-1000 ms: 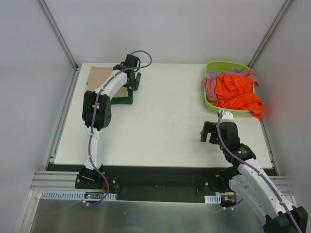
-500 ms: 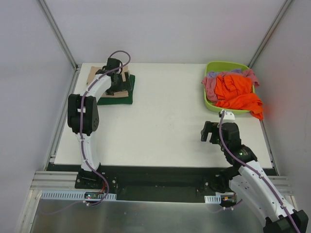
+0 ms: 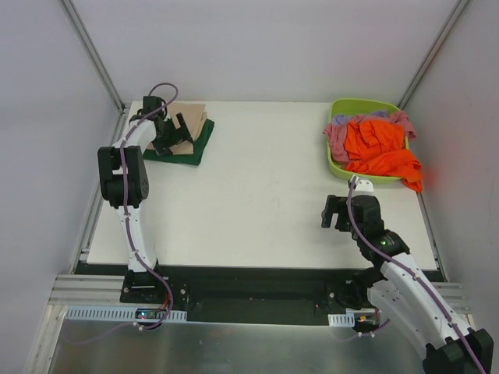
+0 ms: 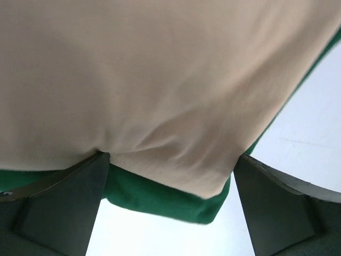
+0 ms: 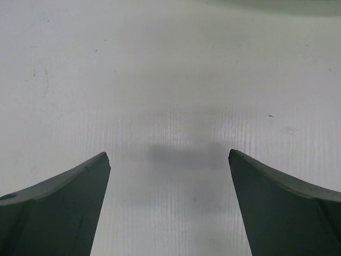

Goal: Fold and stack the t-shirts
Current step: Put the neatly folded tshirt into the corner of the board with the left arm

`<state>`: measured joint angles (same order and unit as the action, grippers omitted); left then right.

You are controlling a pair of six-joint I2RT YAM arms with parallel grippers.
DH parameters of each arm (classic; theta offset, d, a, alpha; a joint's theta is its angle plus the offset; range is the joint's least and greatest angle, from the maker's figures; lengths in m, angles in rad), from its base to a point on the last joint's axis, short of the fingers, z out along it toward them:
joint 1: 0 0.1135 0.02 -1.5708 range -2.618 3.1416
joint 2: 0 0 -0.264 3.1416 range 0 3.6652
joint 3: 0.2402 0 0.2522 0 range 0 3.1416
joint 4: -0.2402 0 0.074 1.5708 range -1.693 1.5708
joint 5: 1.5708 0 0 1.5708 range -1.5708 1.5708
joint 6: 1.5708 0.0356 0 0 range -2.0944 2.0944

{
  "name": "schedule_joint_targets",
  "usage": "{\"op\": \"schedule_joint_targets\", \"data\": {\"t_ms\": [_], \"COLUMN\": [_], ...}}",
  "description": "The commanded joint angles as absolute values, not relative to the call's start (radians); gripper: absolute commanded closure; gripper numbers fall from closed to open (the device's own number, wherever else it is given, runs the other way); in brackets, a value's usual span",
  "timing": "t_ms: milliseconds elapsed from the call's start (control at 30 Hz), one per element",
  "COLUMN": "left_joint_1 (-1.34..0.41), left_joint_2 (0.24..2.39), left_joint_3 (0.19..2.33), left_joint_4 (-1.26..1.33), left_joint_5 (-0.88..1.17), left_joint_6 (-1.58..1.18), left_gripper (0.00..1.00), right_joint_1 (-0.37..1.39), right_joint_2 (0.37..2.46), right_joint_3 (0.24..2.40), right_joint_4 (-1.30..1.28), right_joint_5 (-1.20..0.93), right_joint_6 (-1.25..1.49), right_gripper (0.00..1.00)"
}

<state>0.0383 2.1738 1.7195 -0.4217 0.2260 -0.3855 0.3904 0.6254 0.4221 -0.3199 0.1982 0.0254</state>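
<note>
Two are lying stacked in the far-left corner of the white worktop (image 3: pixel 257 187), a beige-tan cloth t-shirt (image 4: pixel 160 80) on a dark green cloth t-shirt (image 3: pixel 201 146), our left fingers (image 4: pixel 64 197) pressing wide apart on them. Our right fingers (image 5: pixel 58 208) are hanging open, the crumpled orange cloth t-shirt (image 3: pixel 378 144) in the lime-green plastic basket (image 3: pixel 337 167) lying beyond them, rightward.

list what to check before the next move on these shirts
1. Beige shirt on top of green shirt: ok.
2. Stack edges flush: not ok, green sticks out past beige.
3. Left fingers open: ok.
4. Left fingers clear of the cloth: not ok, they press on it.
5. Right fingers open over bare table: ok.
6. Basket emptied: not ok, orange shirt and others lie in it, orange draped over the rim.
</note>
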Motion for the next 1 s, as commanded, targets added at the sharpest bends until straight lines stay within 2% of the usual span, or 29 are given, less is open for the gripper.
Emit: {"op": "schedule_joint_targets", "data": {"t_ms": [0,267,633,967], "left_joint_1": [0.109,0.13,0.075,0.02], "left_joint_2": [2.221,2.209,2.192,2.215], "left_joint_3": [1.762,1.776,1.704,1.801], "left_joint_4": [-0.431,-0.454,-0.41,-0.391], "left_joint_5": [0.195,0.181,0.278,0.124], "left_joint_6": [-0.33,-0.27,-0.432,-0.491], "left_gripper": [0.01,0.01,0.01,0.01], "right_joint_1": [0.385,0.383,0.383,0.383], "right_joint_2": [0.637,0.655,0.629,0.591], "right_joint_3": [0.456,0.463,0.454,0.439], "right_joint_4": [-0.313,-0.313,-0.313,-0.314], "right_joint_5": [0.209,0.209,0.204,0.199], "right_joint_6": [0.034,0.034,0.031,0.035], "right_gripper": [0.04,0.04,0.04,0.04]}}
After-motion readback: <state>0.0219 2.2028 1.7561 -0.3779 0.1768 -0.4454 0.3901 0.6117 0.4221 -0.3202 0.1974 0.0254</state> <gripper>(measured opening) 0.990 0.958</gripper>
